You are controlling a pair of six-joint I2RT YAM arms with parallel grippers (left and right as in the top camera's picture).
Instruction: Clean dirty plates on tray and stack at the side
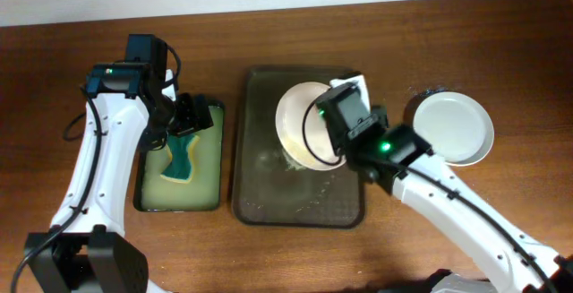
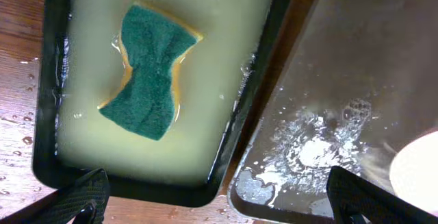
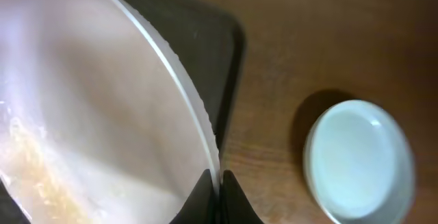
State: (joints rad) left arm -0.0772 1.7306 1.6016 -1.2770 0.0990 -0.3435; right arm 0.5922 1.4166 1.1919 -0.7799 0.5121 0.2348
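- Overhead: the right end effector (image 1: 336, 150) holds a white plate (image 1: 295, 118) by its right rim, tilted, above the far half of the brown tray (image 1: 260, 176)
- A second plate (image 1: 454, 128) lies flat on the tabletop (image 1: 501, 51), to the right of the brown tray
- The left end effector (image 1: 188, 118) hovers over the small tray (image 1: 141, 194), where a green sponge (image 1: 182, 160) lies in yellowish liquid
- Left wrist: the fingers (image 2: 82, 196) stand wide apart and hold nothing; the sponge is below them, and white foam (image 2: 315, 142) is on the wet floor of the brown tray
- Right wrist: the fingertips (image 3: 205, 200) are narrow, pinched on the rim of the white plate; the second plate is well apart on the wood
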